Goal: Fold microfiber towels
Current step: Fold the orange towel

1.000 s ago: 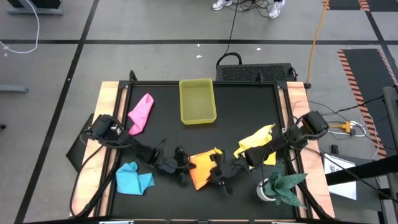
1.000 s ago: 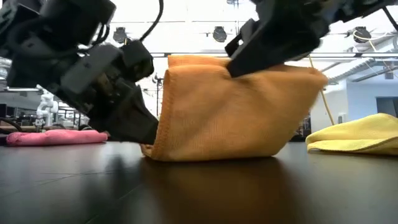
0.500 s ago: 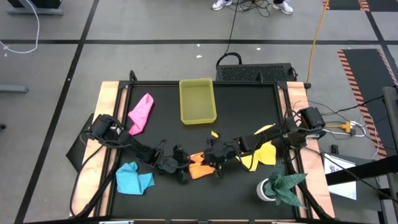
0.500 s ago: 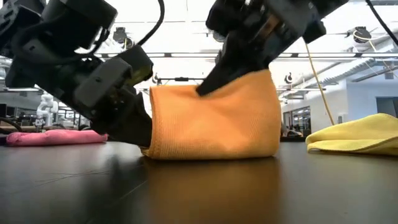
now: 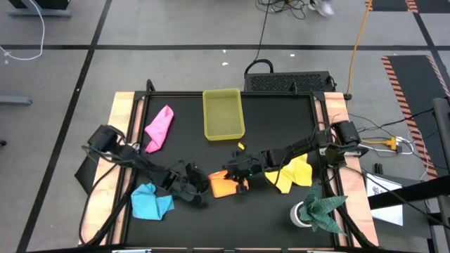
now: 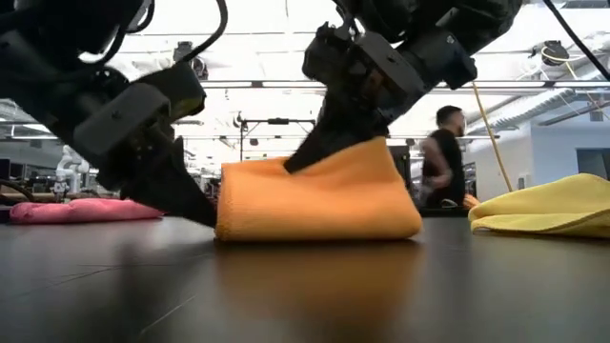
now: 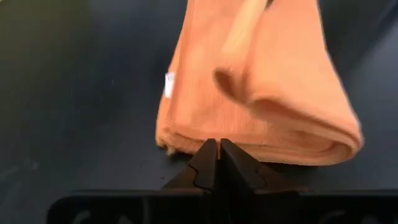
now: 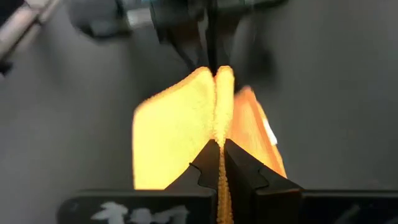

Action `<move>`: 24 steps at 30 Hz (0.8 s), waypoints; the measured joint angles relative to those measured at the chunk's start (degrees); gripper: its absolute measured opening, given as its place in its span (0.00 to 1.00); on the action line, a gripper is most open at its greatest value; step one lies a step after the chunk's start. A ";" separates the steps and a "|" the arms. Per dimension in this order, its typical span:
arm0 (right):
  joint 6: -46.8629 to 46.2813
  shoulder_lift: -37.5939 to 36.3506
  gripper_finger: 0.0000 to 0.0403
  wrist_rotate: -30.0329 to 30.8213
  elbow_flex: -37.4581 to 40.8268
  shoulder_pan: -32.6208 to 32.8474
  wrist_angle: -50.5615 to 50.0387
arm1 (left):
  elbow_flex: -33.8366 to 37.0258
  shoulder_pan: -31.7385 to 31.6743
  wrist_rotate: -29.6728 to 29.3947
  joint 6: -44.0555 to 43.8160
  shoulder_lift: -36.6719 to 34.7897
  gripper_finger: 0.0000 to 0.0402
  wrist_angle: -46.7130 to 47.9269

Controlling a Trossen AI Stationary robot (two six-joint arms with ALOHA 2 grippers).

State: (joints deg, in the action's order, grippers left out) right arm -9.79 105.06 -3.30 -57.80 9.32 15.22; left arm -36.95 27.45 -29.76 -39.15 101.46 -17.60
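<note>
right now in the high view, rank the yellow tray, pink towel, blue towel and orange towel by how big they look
1. yellow tray
2. blue towel and pink towel, too alike to rank
3. orange towel, folded and partly hidden by the arms

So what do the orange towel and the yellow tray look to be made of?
Orange towel: soft, matte, fuzzy-napped cloth, probably microfiber; it sags into rounded folds, and the right gripper pinches an edge thin. Yellow tray: likely rigid translucent plastic with a slight sheen; straight walls, and the dark table tints its floor.
</note>
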 joint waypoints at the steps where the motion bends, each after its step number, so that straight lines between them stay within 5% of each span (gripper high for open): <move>1: -0.04 0.00 0.01 0.00 -0.02 -0.07 0.48 | 0.00 -0.01 -0.01 -0.03 0.41 0.05 0.08; 15: -1.88 8.21 0.00 -0.02 -0.04 -4.37 4.99 | -0.04 0.00 -0.47 1.74 1.95 0.05 -2.05; 24: -2.01 5.40 0.00 0.21 0.16 -4.35 4.68 | -0.02 2.37 0.76 2.30 0.91 0.05 -1.29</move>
State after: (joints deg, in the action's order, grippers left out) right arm -11.80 110.46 -3.09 -57.64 4.97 19.90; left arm -36.97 29.82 -28.99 -36.86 102.37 -18.89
